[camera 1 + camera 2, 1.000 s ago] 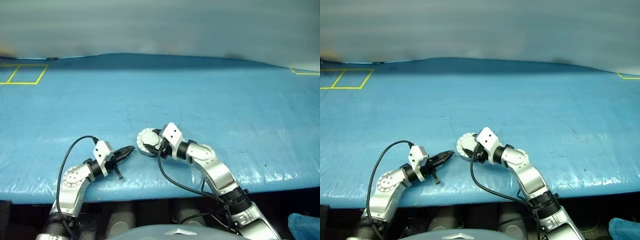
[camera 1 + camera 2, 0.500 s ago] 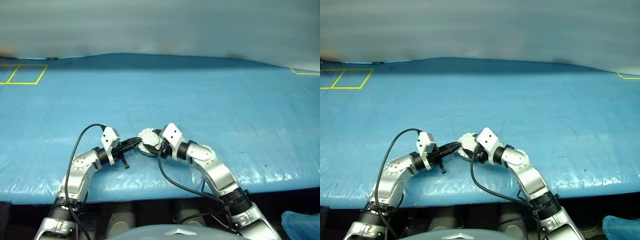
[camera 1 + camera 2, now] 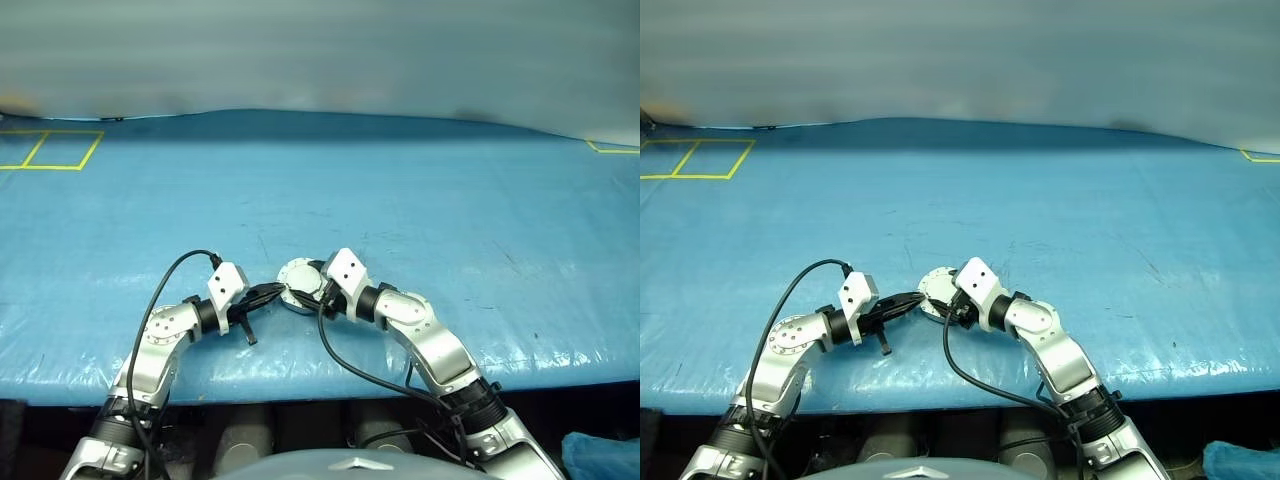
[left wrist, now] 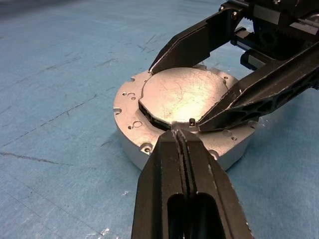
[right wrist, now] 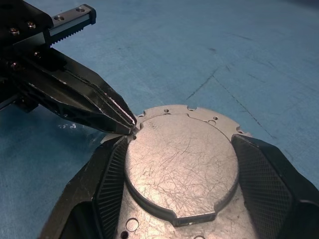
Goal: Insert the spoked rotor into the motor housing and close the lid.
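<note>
The motor housing [image 4: 130, 107] lies flat on the blue cover near the table's front edge, also seen as a silver-grey puck [image 3: 295, 274]. Its lid [image 4: 182, 94] is down, plain scratched face up. My right gripper [image 5: 179, 142] straddles the raised lid, one finger [image 5: 107, 184] against each side of it, resting on the housing's rim [image 5: 199, 112]. My left gripper [image 4: 178, 132] is shut, and its tips touch the lid's edge on the side facing it. From the head, the left gripper [image 3: 276, 291] comes in from the left. The spoked rotor is hidden.
The blue cover [image 3: 420, 200] stretches wide beyond the housing. Yellow tape squares [image 3: 60, 150] mark the far left and a yellow corner [image 3: 610, 147] the far right. The table's front edge [image 3: 320, 385] runs just under both arms. Black cables loop from each wrist.
My left gripper, still shut, has swung right from beside the housing until its tips meet the lid's edge. The right gripper and housing have stayed put.
</note>
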Robot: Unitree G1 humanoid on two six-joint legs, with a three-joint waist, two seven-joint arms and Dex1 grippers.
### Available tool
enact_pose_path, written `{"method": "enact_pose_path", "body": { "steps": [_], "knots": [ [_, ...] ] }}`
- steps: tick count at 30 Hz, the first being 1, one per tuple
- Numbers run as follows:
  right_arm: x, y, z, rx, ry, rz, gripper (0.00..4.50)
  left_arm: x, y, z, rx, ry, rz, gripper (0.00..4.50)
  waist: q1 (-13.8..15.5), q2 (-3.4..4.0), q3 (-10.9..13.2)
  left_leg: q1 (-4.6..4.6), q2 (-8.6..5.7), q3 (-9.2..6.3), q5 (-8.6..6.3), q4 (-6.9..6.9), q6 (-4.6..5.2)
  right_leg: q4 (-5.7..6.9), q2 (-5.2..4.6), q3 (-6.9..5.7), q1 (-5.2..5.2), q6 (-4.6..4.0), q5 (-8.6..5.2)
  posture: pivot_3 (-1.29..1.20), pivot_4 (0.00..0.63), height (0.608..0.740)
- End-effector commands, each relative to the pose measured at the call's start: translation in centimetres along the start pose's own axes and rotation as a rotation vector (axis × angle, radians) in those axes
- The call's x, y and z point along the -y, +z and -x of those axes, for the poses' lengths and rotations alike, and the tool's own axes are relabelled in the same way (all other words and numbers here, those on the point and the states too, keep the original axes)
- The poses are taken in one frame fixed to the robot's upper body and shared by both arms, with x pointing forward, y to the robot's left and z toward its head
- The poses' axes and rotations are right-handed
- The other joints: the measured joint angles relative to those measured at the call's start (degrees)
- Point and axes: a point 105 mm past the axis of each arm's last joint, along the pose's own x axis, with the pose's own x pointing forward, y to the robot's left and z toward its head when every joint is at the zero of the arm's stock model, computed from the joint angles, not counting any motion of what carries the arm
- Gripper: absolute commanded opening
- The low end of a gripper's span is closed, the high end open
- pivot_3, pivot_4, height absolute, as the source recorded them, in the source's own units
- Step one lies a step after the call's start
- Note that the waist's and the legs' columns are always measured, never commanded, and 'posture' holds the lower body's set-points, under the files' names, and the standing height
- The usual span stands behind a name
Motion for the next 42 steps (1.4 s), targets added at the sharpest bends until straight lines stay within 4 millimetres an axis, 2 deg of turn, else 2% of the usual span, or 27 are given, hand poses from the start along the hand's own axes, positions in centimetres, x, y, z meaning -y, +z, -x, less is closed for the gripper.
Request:
{"method": "enact_pose_path", "body": {
  "steps": [1,6,10,11,13,14,18,23,32,38,42],
  "knots": [
    [0.9,-1.9,0.5,-0.08,-0.042,-0.027,2.99,1.0,-1.9,0.0,-0.066,-0.022,0.045,0.0,0.0,0.0,0.0,0.0,0.0,0.01,0.0,0.0,0.0,-0.02,-0.01,0.0,0.0,0.0,0.0,0.0,0.15,0.74],
    [0.8,-1.8,0.5,-0.077,-0.035,-0.033,2.99,1.1,-1.8,-0.4,-0.053,-0.017,0.042,0.0,0.02,0.01,-0.01,0.0,-0.01,0.01,-0.04,-0.05,-0.06,-0.15,-0.03,-0.01,0.04,0.0,0.0,0.0,0.15,0.74],
    [0.0,-1.4,0.8,-0.057,0.03,-0.054,2.99,1.2,-1.7,-0.6,-0.045,-0.015,0.042,0.0,0.13,0.01,-0.01,-0.02,-0.03,0.03,-0.04,-0.06,-0.05,-0.23,-0.1,-0.06,0.06,0.0,0.0,0.0,0.15,0.74],
    [-0.2,-1.3,0.9,-0.051,0.046,-0.052,3.77,1.3,-1.7,-0.6,-0.045,-0.02,0.047,0.0,0.16,0.0,-0.01,-0.03,-0.06,0.02,-0.05,-0.06,-0.04,-0.24,-0.11,-0.07,0.06,0.0,0.0,0.0,0.15,0.74],
    [0.1,-0.7,1.2,-0.022,0.029,-0.032,4.36,1.6,-1.8,-0.8,-0.044,-0.028,0.056,0.0,0.2,0.0,-0.01,-0.04,-0.12,0.01,-0.03,-0.1,0.03,-0.29,-0.16,-0.09,0.06,0.0,0.0,0.0,0.15,0.74],
    [0.0,-0.1,1.5,0.013,0.038,-0.041,4.48,1.7,-1.8,-0.9,-0.044,-0.029,0.058,0.0,0.29,0.0,-0.01,-0.04,-0.16,0.0,-0.01,-0.14,0.07,-0.31,-0.19,-0.1,0.06,0.0,0.0,0.0,0.15,0.74],
    [0.0,2.0,2.5,0.13,0.051,-0.136,4.48,2.1,-2.1,-1.1,-0.046,-0.032,0.069,0.0,0.62,0.0,-0.01,-0.13,-0.31,-0.04,-0.04,-0.21,0.19,-0.35,-0.32,-0.16,0.05,0.0,0.01,0.0,0.15,0.74],
    [0.7,2.8,3.5,0.209,0.029,-0.298,4.48,2.8,-2.2,-1.3,-0.037,-0.041,0.082,0.0,0.77,0.02,0.0,-0.22,-0.32,-0.08,-0.08,-0.21,0.29,-0.43,-0.32,-0.21,0.02,0.0,0.01,0.0,0.15,0.74],
    [3.6,0.9,4.8,0.215,-0.107,-0.611,4.48,3.0,-2.4,-1.3,-0.036,-0.047,0.084,0.0,0.84,0.04,0.02,-0.24,-0.33,-0.11,-0.09,-0.21,0.29,-0.44,-0.36,-0.27,0.03,-0.01,0.01,0.0,0.15,0.74],
    [4.1,-0.3,5.3,0.208,-0.119,-0.814,4.48,3.0,-2.4,-1.3,-0.034,-0.045,0.078,0.0,0.82,0.05,0.02,-0.24,-0.33,-0.12,-0.09,-0.23,0.3,-0.44,-0.35,-0.28,0.03,-0.01,0.01,0.0,0.15,0.74],
    [3.4,-0.9,5.1,0.209,-0.08,-0.93,4.48,2.9,-2.4,-1.3,-0.031,-0.038,0.069,0.0,0.79,0.07,0.04,-0.26,-0.33,-0.12,-0.09,-0.23,0.3,-0.45,-0.35,-0.29,0.02,-0.01,0.01,0.0,0.15,0.74]
  ]
}}
